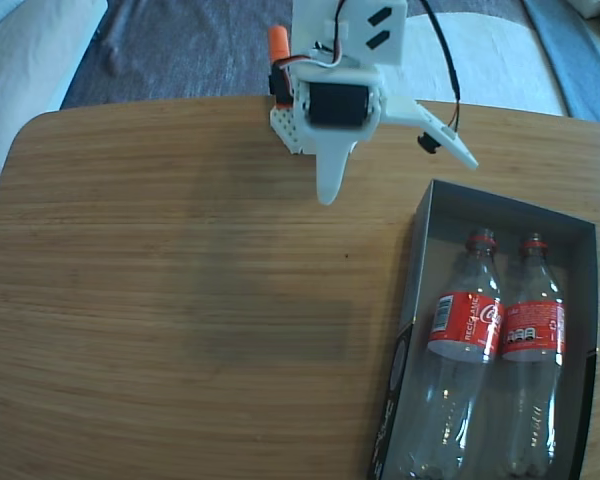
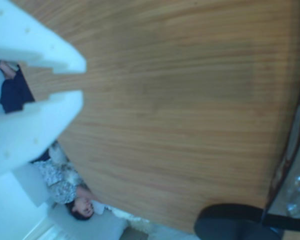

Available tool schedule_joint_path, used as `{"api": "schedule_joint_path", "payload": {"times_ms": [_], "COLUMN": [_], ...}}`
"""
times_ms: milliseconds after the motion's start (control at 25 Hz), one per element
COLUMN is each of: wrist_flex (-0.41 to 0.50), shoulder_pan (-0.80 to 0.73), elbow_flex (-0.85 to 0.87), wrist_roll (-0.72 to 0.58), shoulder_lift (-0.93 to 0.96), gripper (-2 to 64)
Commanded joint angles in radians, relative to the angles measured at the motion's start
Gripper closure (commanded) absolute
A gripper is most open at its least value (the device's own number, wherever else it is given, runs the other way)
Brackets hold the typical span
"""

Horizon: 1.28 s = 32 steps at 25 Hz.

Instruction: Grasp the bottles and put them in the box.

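Observation:
Two clear bottles with red labels lie side by side inside the box (image 1: 408, 310), necks pointing to the far end. One bottle (image 1: 463, 325) is on the left and the other bottle (image 1: 533, 330) is on the right. My white gripper (image 1: 398, 178) hangs over the table near its far edge, to the left of the box's far left corner. It is open and holds nothing: one finger points down and the other sticks out to the right. In the wrist view a white finger (image 2: 35, 125) fills the left side, and the box edge (image 2: 289, 150) shows at the right.
The wooden table (image 1: 200, 300) stretches bare to the left of the box. A grey rug and a pale sofa lie beyond the table. In the wrist view a person (image 2: 65, 187) lies on a sofa past the table's edge.

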Motion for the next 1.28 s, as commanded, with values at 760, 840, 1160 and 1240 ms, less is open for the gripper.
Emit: {"api": "schedule_joint_path", "payload": {"times_ms": [760,840,1160,1240], "wrist_flex": [-0.227,-0.227,-0.222,-0.215], "shoulder_pan": [0.005,0.006,0.087,0.080], "elbow_flex": [0.621,0.660,0.778,0.805], "wrist_roll": [-0.002,-0.002,-0.002,-0.002], "shoulder_lift": [0.469,0.517,0.638,0.676], "gripper": [61.9,61.9,61.9,61.9]}}
